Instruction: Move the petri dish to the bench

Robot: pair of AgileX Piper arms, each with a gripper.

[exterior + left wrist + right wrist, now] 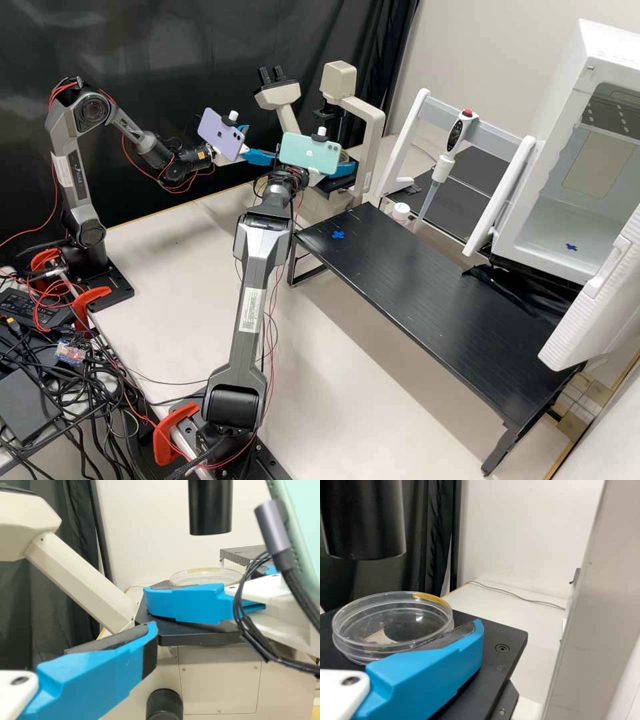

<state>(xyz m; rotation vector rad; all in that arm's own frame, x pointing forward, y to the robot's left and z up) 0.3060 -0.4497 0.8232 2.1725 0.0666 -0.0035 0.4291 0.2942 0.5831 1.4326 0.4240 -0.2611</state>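
Right wrist view: petri dish (392, 625) lying flat on black stage (492, 672) of microscope (375, 137), sitting in from stage corner; round, no long axis governing grasp

Right gripper (345, 163) being nearer, gaping wide; one blue finger (432, 672) running alongside dish, dish seemingly lying between fingers, closing likely coming next

Left gripper (261, 143) hanging farther off, also spreading wide

Counting: one dish, one microscope, two grippers
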